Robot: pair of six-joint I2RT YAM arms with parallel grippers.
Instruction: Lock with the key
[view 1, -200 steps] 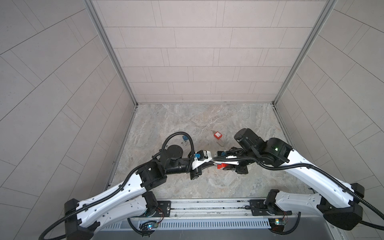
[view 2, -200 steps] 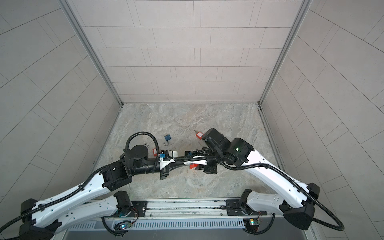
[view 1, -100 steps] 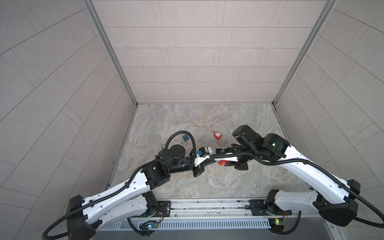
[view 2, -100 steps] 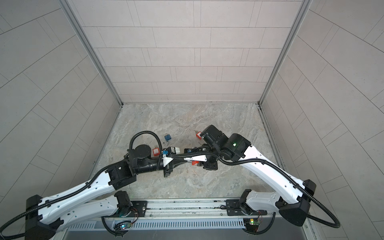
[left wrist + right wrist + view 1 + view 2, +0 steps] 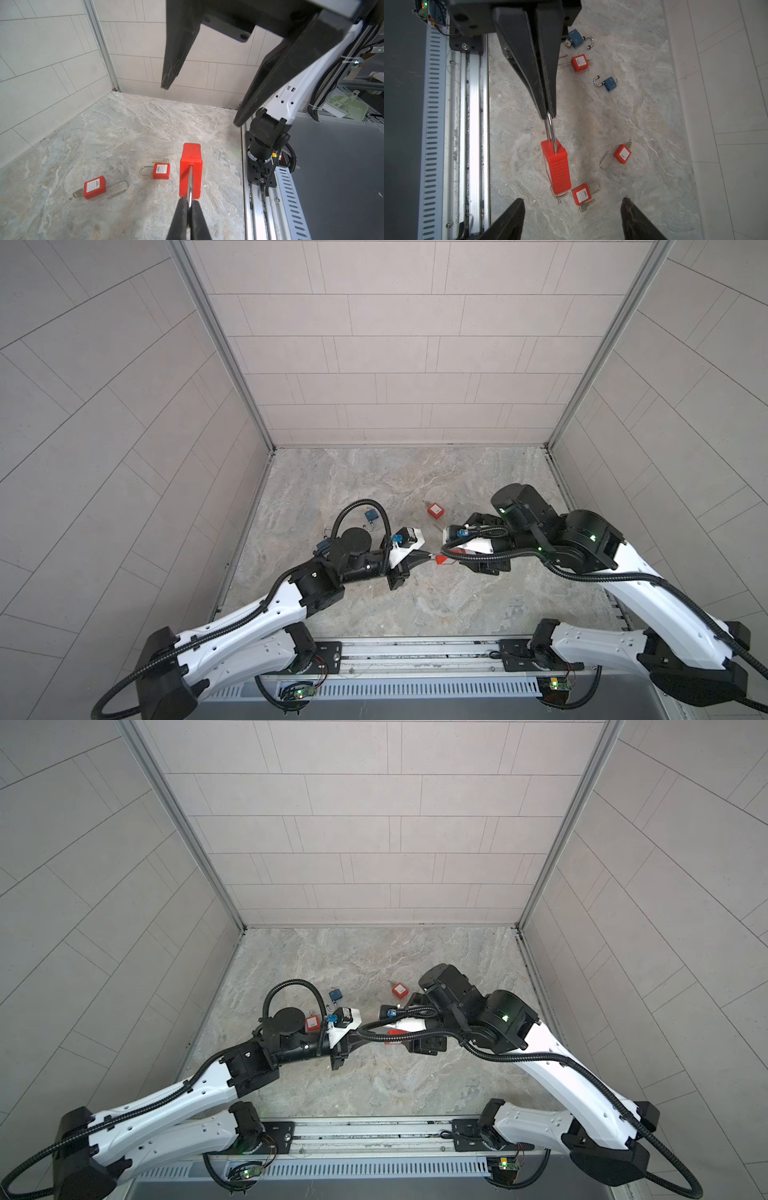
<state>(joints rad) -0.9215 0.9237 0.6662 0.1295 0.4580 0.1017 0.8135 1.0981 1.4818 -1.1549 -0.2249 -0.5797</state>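
Over the middle of the tabletop [image 5: 415, 605], a shade toward its front edge, the red padlock [image 5: 556, 166] hangs clear of the surface. The left gripper [image 5: 188, 199] has its jaws pressed together on the steel shackle, nothing else. A silvery key [image 5: 558, 196] sticks out of the far end of the body, away from the shackle. The right gripper [image 5: 201, 105] faces that end with its jaws spread wide and nothing between them.

From where I stand this looks like the step of taking the key: lock presented, the turning hand not yet on it. Whether the shackle is fully seated I cannot tell. The next move would call for a square pinch on the key's flat head and a twist about the lock's long axis, while the thin shackle grip stops the body from swinging.

The tabletop is grey, marbled stone. Spare red padlocks [image 5: 623, 153] and blue padlocks [image 5: 610, 83] lie scattered toward the middle and back, several with keys in. Pale tiled walls [image 5: 395, 344] close three sides; a metal rail [image 5: 415, 649] runs along the front edge.
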